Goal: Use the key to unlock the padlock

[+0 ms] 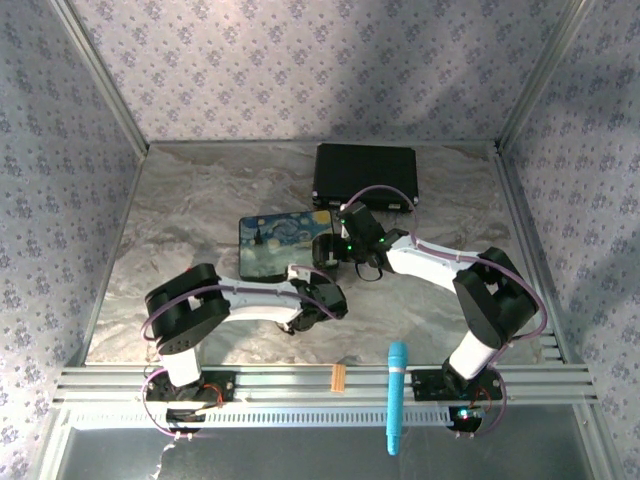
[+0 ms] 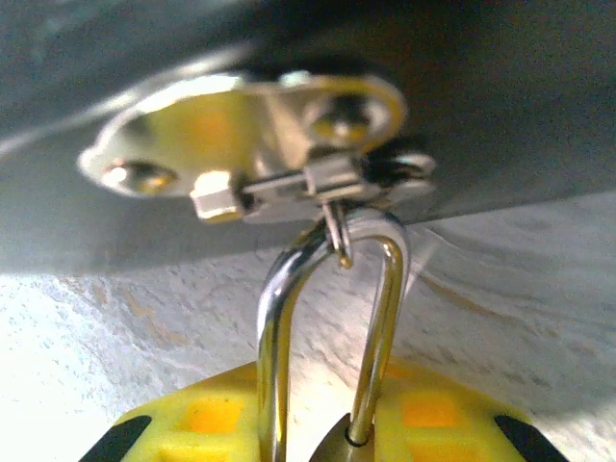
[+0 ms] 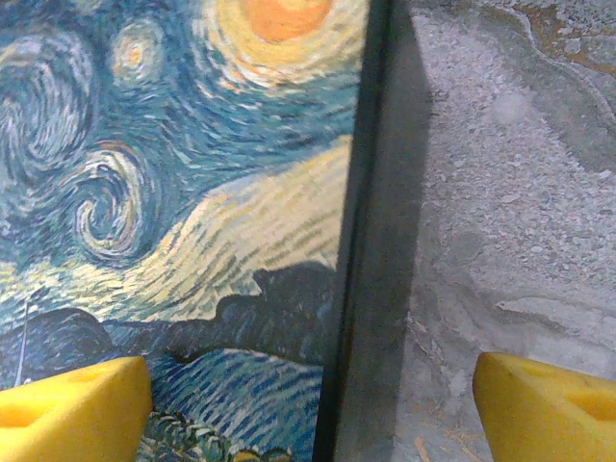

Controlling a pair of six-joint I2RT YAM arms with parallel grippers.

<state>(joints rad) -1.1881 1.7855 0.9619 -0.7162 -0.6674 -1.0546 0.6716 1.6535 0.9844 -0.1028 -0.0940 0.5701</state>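
L arm (image 1: 255,295) & R arm (image 1: 430,262): white links, black joints, purple cables; pincer pads (image 3: 72,409) yellow foam.

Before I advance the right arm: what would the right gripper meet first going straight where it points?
Probably the painted box: the right gripper has open jaws straddling its dark side edge, one side over the lid, the other over the table. Depth is unclear.

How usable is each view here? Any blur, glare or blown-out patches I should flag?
Left wrist: shot very close, so the box's clasp is soft and glaring, the padlock shackle is sharper, and the table at lower left is blown out. Right wrist: the painted box lid is fairly sharp, the yellow fingers blurred. Top external: evenly lit, no glare, fine detail near the grippers lost.
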